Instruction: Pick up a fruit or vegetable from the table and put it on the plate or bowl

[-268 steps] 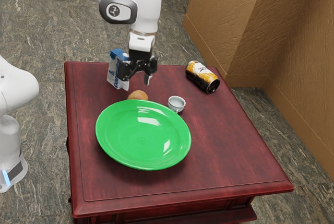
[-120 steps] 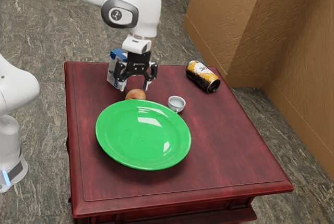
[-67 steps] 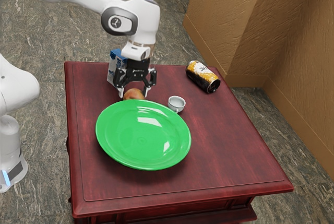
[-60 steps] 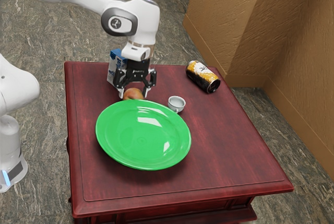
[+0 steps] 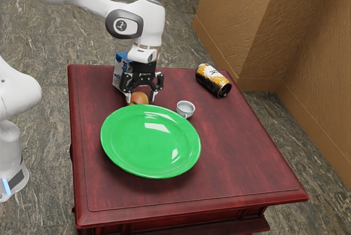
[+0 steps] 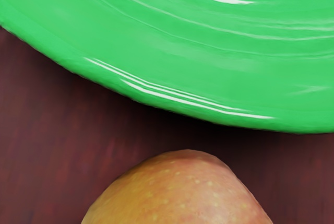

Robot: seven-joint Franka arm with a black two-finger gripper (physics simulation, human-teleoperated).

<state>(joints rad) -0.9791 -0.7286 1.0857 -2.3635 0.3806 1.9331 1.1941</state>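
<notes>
The end effector (image 5: 141,91) hangs spread over the apple (image 5: 139,99), which sits on the table (image 5: 241,153) just beside the green plate (image 5: 151,142). It should probably sink until both fingers flank the apple's widest part, then close squarely.

Side overview, wrist close-up, common plate (image 5: 150,141)

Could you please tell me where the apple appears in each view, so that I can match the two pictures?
Exterior view: the apple sits on the table at the green plate's far rim, beneath the gripper, jaws open.
Wrist view: the apple is the rounded thing just under the hand, a strip of table from the green plate.
Shared landmark: the green plate's rim.
</notes>
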